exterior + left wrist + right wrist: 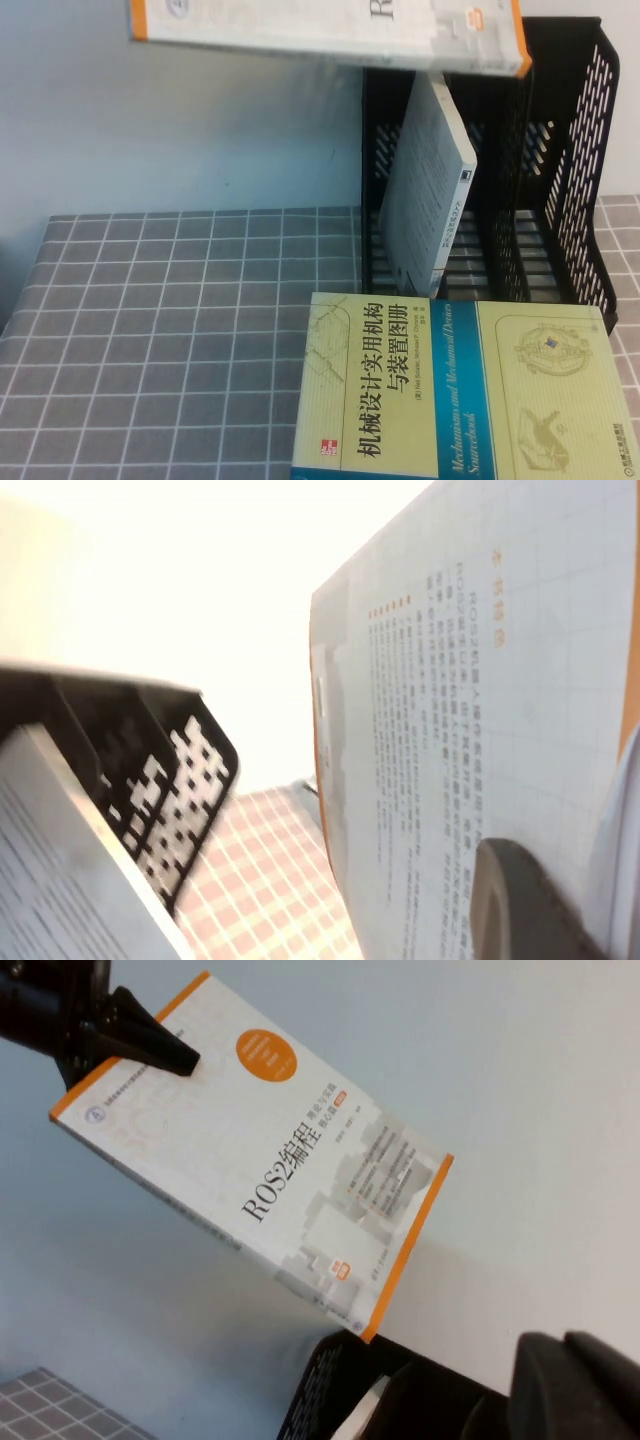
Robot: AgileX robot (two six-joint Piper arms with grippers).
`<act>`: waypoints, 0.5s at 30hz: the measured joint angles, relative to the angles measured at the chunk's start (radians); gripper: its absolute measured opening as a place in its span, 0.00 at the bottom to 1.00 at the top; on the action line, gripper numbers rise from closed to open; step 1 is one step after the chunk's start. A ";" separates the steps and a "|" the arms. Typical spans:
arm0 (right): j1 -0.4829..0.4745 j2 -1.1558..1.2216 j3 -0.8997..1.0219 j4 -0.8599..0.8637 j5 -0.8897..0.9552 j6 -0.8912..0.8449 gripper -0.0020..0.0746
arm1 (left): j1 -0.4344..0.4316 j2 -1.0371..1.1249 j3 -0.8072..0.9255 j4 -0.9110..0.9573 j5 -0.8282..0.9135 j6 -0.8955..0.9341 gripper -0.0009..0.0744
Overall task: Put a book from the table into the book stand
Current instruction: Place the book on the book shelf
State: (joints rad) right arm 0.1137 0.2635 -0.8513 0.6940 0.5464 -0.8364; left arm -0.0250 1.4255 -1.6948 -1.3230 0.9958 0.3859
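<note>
Book (pixel 270 1160) held by left hand (pixel 185 1060) above stand (pixel 560 200), long axis level; right hand (pixel 575 1385) beside stand, grip can't tell.

High overview, two close wrist views

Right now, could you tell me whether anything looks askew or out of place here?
Yes: the grey-white book leans diagonally in the book stand instead of standing upright. The left gripper holds the ROS2 book aloft above the stand; the right gripper hovers nearby.
</note>
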 joint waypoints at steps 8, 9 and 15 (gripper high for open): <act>0.000 0.002 0.002 -0.239 0.061 0.129 0.02 | -0.274 0.023 -0.116 0.334 -0.189 -0.137 0.15; 0.000 0.006 0.004 -0.300 0.084 0.176 0.02 | -0.311 0.031 -0.120 0.377 -0.196 -0.161 0.15; 0.000 0.024 0.029 -0.514 0.227 0.415 0.02 | -0.435 0.132 -0.121 0.504 -0.222 -0.245 0.15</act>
State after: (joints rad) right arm 0.1137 0.2871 -0.8223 0.1804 0.7733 -0.4218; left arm -0.4601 1.5579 -1.8160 -0.8186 0.7738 0.1405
